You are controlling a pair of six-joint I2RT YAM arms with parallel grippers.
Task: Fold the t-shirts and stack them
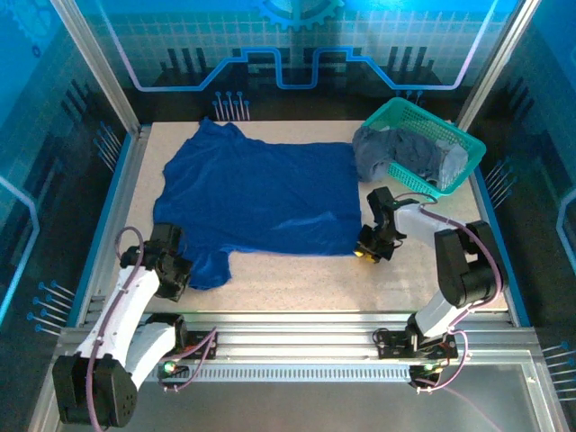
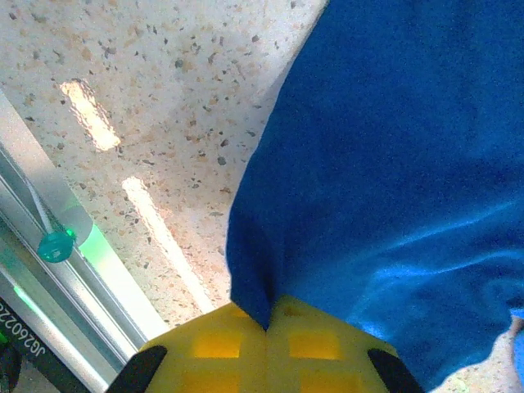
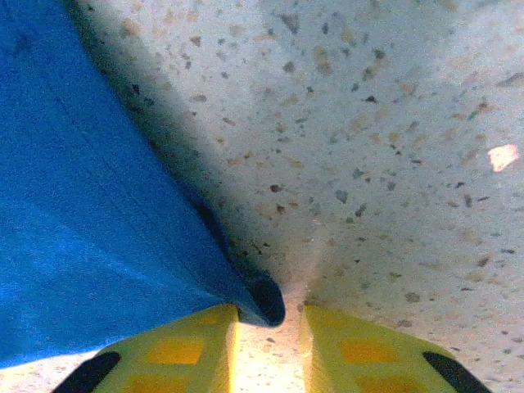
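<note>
Yellow pads [image 2: 213, 344] of the left gripper [image 2: 268, 323] are pressed flat together at the bottom of the left wrist view, the jaws shut on a fold of the royal blue t-shirt [image 2: 393, 164], which rises away from them and to the right over the speckled surface [image 2: 147, 74]. From above, that pinch sits at the near sleeve, at the shirt's near left corner. The right gripper [image 3: 268, 327] is down at the opposite end of the same near edge. Its jaws stand narrowly apart, with the rolled hem corner lying in the mouth of the gap against the left pad, and I cannot see that it is pinched. The shirt lies spread with its long axis running left to right, neck end on the left and hem on the right. Each arm is therefore nearest its own corner, and the cloth extends away from both sets of jaws toward the far side. My reading is that the next move depends on the right jaws getting hold of that corner, so the near edge can be carried over evenly. Grey-blue t-shirts [image 1: 396, 153] wait in the teal mesh basket [image 1: 463, 137] at the far right.
</note>
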